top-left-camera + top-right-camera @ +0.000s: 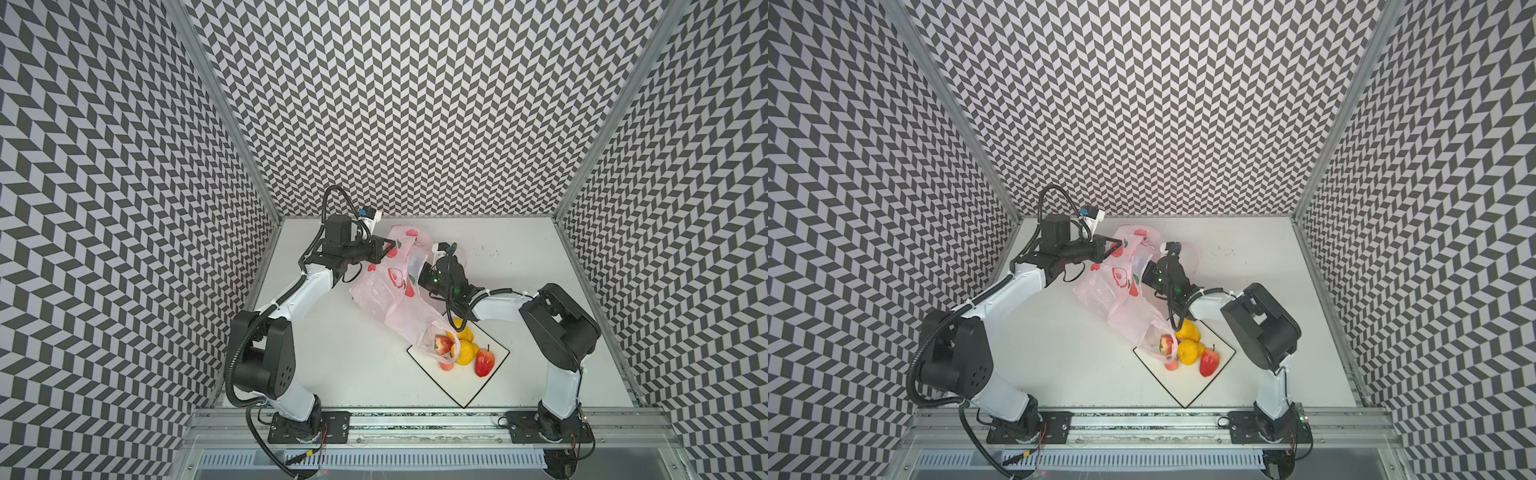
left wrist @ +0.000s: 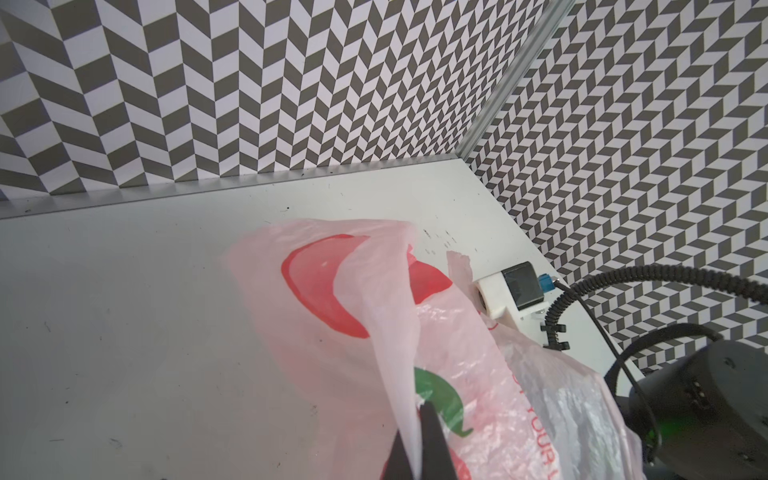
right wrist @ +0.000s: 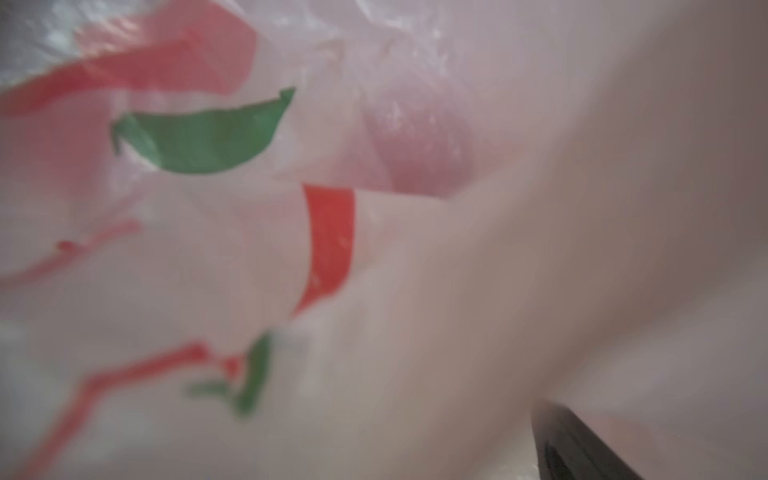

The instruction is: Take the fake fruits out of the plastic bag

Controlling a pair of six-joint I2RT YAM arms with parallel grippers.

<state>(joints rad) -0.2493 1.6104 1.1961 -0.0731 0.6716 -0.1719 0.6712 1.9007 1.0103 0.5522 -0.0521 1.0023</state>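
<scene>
Nearest the front, a flat white square plate point(image 1: 463, 388) with a thin black rim lies cornerwise on the table. Four of the fake fruits rest on it, the pink one partly under the bag's edge. They are a red pointed fruit with a stem point(image 1: 484, 363), two bumpy yellow-orange fruits point(image 1: 464, 353) touching one another, and a tiny pink peach point(image 1: 446, 366) beside the nearer yellow one. All are glossy. A fifth, a red fruit with some green point(image 1: 441, 344), sits inside the mouth of the plastic bag point(image 1: 390, 293), seen through the film over the plate's far-left edge.

The bag is thin, crinkled and translucent pale pink, printed with red fruit and green leaves. It runs from the plate toward the far left. At its far end the left gripper point(image 1: 387, 246) has its fingers pressed together on a fold of film, as the left wrist view confirms point(image 2: 415, 440). The right gripper point(image 1: 423, 277) is buried against the bag's right side. Its wrist view shows only blurred pink film and one dark finger point(image 3: 582, 449), so I cannot tell how the jaws stand.

The white tabletop point(image 1: 340, 340) carries small dark scuffs point(image 1: 492, 251) toward the back. Grey-and-white chevron walls point(image 1: 415, 104) enclose three sides, joined by aluminium corner posts point(image 1: 232, 116).
</scene>
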